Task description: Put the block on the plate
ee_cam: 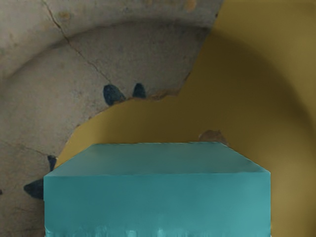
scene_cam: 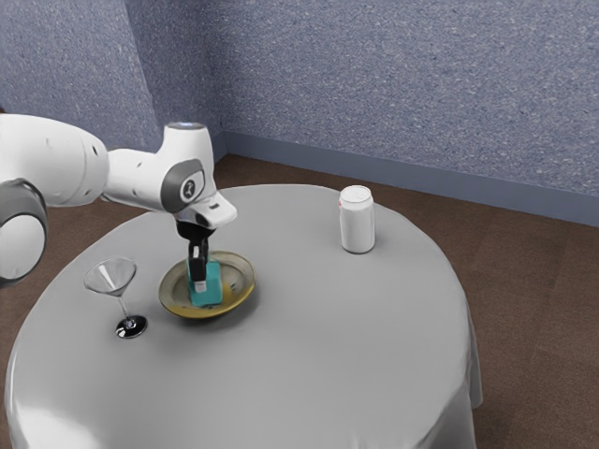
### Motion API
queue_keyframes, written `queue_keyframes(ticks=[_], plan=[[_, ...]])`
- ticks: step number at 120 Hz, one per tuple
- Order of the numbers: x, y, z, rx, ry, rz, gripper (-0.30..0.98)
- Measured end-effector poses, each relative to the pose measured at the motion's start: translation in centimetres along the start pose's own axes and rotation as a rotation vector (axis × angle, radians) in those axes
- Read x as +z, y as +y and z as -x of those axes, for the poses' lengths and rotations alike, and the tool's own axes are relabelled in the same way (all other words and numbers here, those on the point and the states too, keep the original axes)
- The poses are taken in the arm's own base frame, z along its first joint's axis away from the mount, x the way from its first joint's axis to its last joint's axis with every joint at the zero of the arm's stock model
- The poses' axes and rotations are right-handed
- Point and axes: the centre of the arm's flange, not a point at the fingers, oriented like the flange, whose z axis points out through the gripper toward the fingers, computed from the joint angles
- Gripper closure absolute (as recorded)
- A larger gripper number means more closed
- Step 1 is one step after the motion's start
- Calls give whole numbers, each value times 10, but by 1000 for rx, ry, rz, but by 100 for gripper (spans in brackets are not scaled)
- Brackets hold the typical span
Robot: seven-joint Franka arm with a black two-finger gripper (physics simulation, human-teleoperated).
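Exterior view. Locate the black gripper (scene_cam: 198, 279) at the end of the white jointed arm (scene_cam: 138, 175), pointed down and in front of part of the teal rectangular block (scene_cam: 210, 292). Cannot tell how far open, or whether closed on the block. Find the block within the outline of the round grey-and-ochre plate (scene_cam: 245, 273), upright; cannot tell whether in contact with the plate's surface. See the clear, cone-bowled stemmed glass with a dark base (scene_cam: 131, 325) near the plate, toward the exterior view's left. Find the plain white cylindrical can (scene_cam: 357, 224) well apart, toward the exterior view's right. Note the round table under a grey cloth (scene_cam: 328, 346).

Wrist view. Observe the block directly below the hand, with the plate's cracked grey glaze, ochre area and dark blue leaf-like marks beyond.
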Motion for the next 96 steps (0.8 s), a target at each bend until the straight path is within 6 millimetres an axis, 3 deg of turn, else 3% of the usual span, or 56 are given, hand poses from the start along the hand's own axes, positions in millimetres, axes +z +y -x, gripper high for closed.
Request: queue_keyframes(ticks=[17, 33, 55, 82, 96], plan=[[-6, 0, 0, 2, 11, -13, 10], [-37, 7, 0, 8, 43, -40, 5], [-107, 40, -9, 31, 85, -49, 2], [-219, 70, -12, 51, 131, -96, 1], [-254, 87, -8, 58, 144, -102, 0]])
